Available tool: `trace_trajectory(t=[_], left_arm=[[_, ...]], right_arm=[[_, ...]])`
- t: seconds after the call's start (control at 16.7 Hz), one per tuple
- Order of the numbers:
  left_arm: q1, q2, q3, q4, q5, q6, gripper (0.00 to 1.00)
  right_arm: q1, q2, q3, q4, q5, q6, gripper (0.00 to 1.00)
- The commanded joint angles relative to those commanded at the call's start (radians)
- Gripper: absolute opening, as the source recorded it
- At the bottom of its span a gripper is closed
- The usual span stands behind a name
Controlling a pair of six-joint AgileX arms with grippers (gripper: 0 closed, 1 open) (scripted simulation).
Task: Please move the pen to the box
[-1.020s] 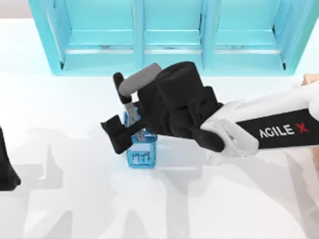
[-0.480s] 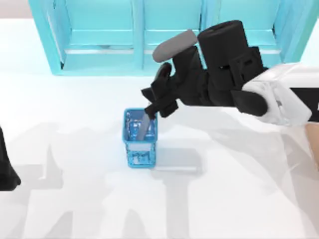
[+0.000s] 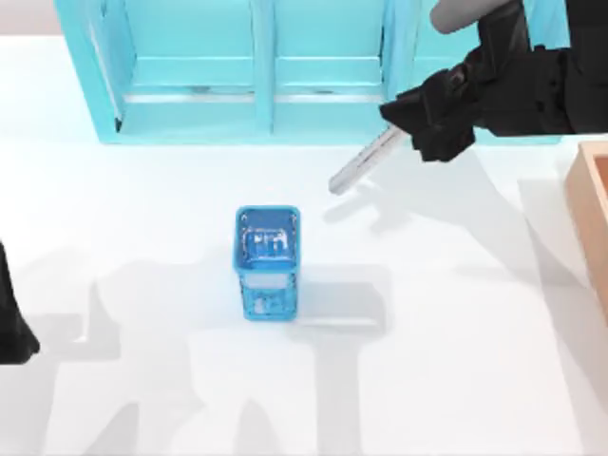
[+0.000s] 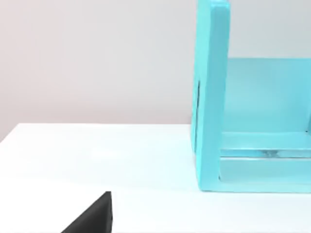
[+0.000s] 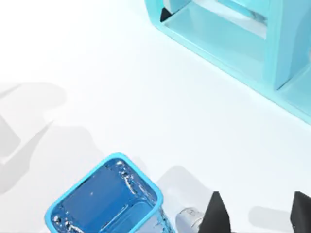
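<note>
Right claw point(image 3: 418, 133) is clamped on the pen point(image 3: 369, 161), which hangs tilted in the air, up and right of the blue cup point(image 3: 268, 261), in front of the turquoise shelf point(image 3: 266, 66). The box point(image 3: 591, 214) sits further right of the cup. Held near 1 end, the pen could swing or slip. Left arm point(image 3: 11, 318) is parked left of the cup.

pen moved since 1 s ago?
Yes. The pen was standing in the blue cup; the right gripper has lifted it out and carried it toward the top view's right, nearer the box. The cup stayed put.
</note>
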State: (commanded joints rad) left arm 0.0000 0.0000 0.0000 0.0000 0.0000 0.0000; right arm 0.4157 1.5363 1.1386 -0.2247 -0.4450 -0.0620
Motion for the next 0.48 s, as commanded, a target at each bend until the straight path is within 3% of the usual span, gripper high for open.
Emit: trace_trajectory(t=[0.48], left_arm=[[0.000,0.000,0.000,0.000,0.000,0.000,1.00]], right_arm=[[-0.057,-0.001,0.032,-0.070,0.018,-0.037,0.00]])
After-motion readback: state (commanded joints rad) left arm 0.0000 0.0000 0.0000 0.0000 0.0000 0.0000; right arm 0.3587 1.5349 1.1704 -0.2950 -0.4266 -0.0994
